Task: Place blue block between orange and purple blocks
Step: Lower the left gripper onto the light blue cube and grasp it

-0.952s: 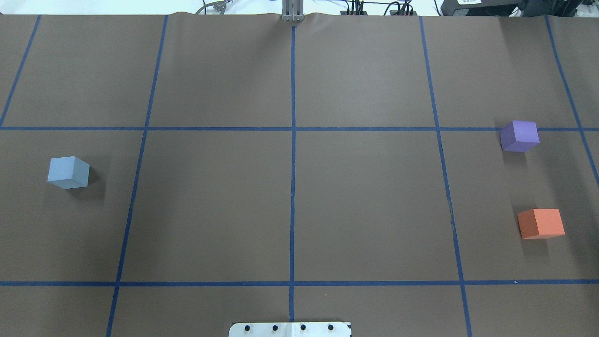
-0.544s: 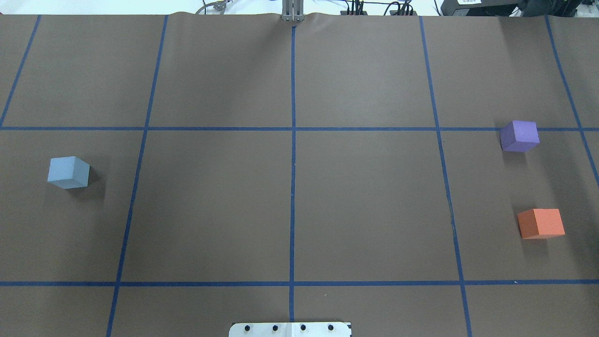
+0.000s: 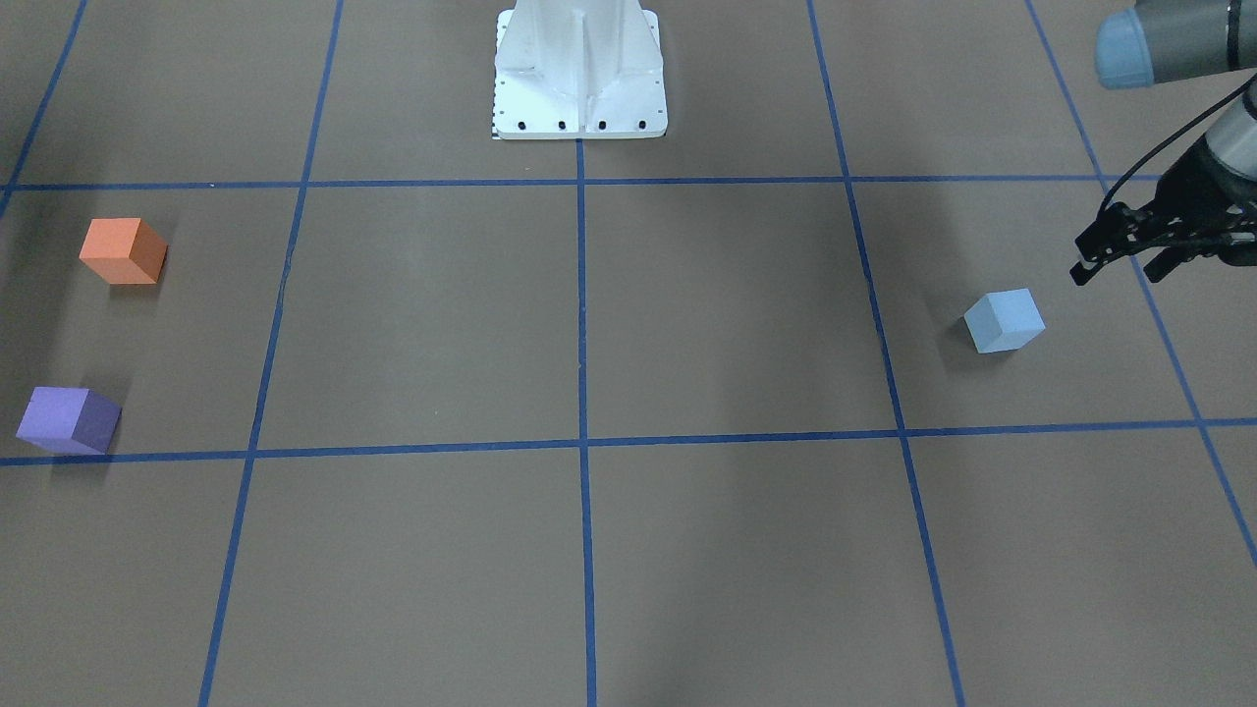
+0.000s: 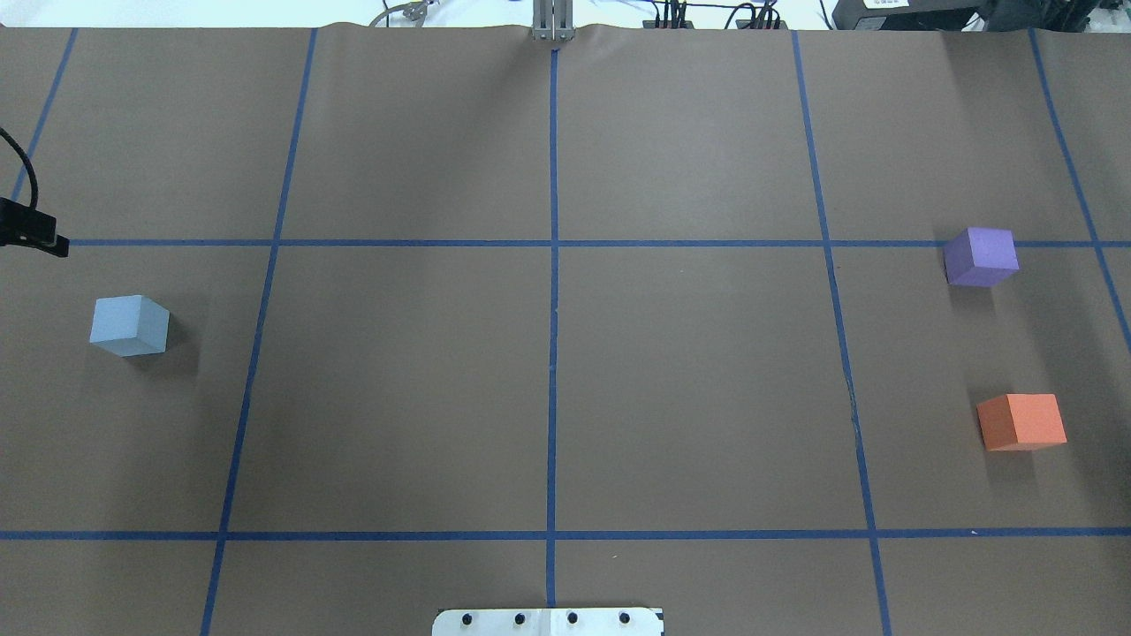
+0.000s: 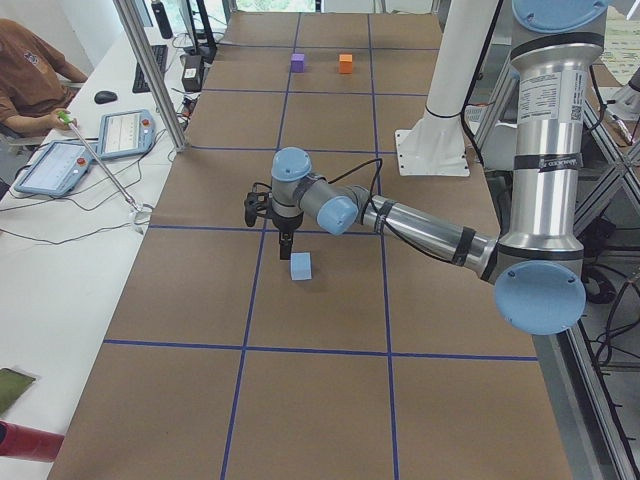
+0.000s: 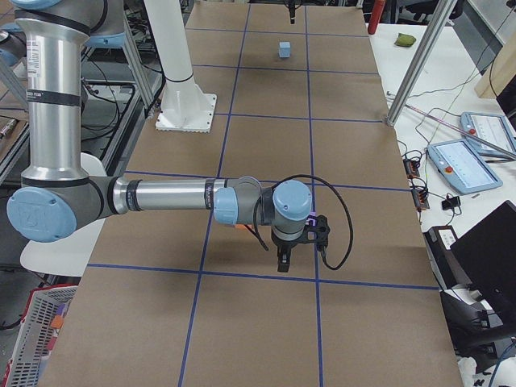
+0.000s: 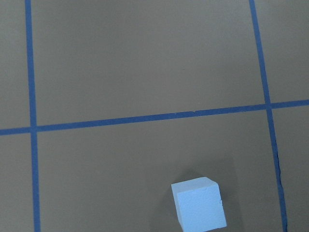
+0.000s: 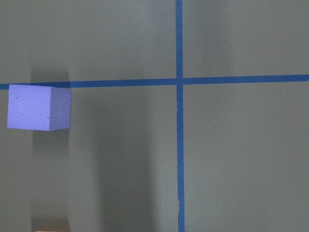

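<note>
watching the left gripper (image 3: 1115, 273) hang above the paper just beside the blue block (image 4: 130, 325), on the block's outer side, away from the table centre. its fingers look spread with nothing between them, which i read as the stance for a pick not yet begun. the left wrist view backs that up: the blue block sits low in that frame and right of centre, so the tool is not lined up over it, and i would want it centred before coming down. the blue block itself rests flat on the brown paper, turned a little against the blue tape grid, so the jaws will likely need to match that turn to close on flat faces. the purple block (image 4: 981, 257) and the orange block (image 4: 1022, 422) lie well apart from the blue block, clear across the centre tape line, with a bare gap between them that looks wide enough to take it. the right gripper (image 6: 284, 260) hovers on that side, far from the blue block, and i cannot tell whether it is spread or closed, since only the side camera catches it. my guess is it waits there for a hand-over, as the carry looks long for one arm.
</note>
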Available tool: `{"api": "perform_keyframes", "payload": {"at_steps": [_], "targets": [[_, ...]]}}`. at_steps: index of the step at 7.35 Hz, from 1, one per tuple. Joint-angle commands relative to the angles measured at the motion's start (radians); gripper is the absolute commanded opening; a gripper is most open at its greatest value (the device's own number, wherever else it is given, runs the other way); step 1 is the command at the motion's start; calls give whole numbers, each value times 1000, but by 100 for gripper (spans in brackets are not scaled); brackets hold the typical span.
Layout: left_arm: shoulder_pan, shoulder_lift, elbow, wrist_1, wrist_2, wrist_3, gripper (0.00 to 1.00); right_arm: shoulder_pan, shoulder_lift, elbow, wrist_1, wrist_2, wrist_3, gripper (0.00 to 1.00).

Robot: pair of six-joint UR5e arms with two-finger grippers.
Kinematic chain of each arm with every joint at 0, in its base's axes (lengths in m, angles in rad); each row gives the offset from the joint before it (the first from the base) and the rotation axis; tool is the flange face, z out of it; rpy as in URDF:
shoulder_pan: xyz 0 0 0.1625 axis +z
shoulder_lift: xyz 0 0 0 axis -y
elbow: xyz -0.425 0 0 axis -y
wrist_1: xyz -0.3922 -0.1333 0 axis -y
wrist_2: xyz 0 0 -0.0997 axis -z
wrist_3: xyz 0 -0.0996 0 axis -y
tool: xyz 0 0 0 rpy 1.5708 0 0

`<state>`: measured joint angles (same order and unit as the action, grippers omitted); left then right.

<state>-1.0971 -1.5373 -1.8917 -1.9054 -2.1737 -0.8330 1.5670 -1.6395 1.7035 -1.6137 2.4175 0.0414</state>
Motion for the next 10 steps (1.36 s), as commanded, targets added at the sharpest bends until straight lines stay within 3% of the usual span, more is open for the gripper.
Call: {"api": "perform_keyframes", "payload": {"at_steps": [1, 3, 8, 9, 10], "targets": [[176, 25, 32, -151, 182, -209, 100, -1, 4, 1, 0, -1, 0, 100], [233, 26, 109, -223, 257, -216, 100, -1, 4, -1, 0, -3, 0, 100], [275, 14, 199, -282, 270, -212, 100, -4, 20, -1, 0, -5, 1, 100], [276, 14, 206, -296, 264, -216, 66, -4, 20, -1, 0, -5, 3, 100], [276, 16, 204, -296, 268, -219, 12, -4, 21, -1, 0, -3, 5, 100]]}}
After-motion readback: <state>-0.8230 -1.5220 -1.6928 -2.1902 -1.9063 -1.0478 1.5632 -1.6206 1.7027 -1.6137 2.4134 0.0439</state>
